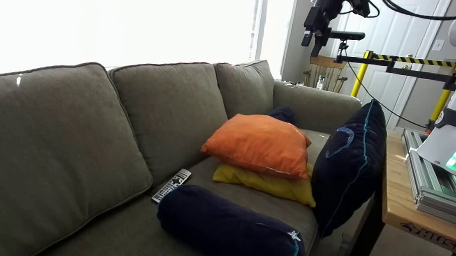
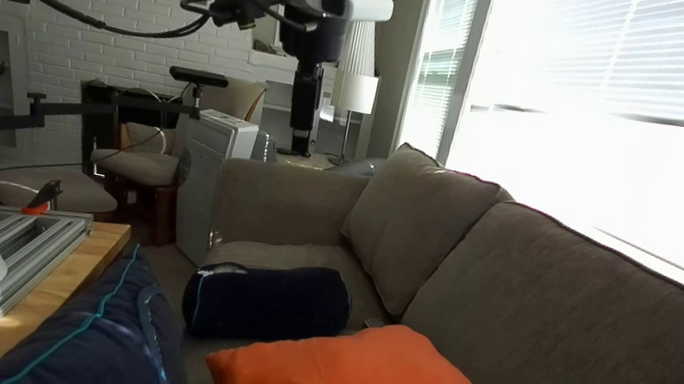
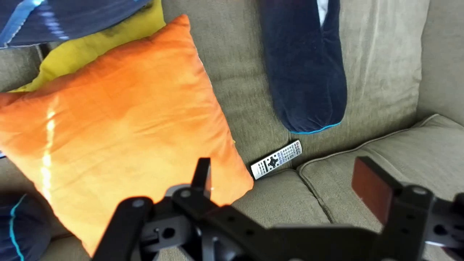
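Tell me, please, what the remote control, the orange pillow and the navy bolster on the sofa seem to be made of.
Remote control: probably hard plastic with a silvery finish, judging by its crisp edges. Orange pillow: fairly matt cloth, perhaps cotton, as its soft creases suggest. Navy bolster: plush fabric, possibly velvet or velour, going by its deep colour and faintly lighter folds.

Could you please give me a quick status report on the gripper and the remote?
Gripper open, empty, above the sofa. Remote lying face up, nothing on top. Orange pillow and navy bolster close by.
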You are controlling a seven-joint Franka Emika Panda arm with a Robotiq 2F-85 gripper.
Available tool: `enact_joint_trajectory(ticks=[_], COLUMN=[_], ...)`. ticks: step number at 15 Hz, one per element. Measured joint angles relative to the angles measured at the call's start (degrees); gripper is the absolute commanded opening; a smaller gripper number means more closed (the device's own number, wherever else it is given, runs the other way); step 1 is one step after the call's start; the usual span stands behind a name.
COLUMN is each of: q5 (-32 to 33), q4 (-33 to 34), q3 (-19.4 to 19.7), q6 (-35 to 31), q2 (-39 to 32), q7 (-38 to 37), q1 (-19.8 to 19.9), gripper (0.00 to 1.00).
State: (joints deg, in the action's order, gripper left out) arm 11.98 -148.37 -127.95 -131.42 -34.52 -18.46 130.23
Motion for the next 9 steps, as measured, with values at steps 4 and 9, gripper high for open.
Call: enact_joint_trajectory(ticks=[4,9], q5=[5.4,10.1], q4=[1.9,4.4], q3=[-2.5,-5.6], q6=[4.3,8.6], q2=[0.0,-0.2], q7=[0.0,-0.3], q1=[-0.1,-0.5], gripper=[1.00,1.00])
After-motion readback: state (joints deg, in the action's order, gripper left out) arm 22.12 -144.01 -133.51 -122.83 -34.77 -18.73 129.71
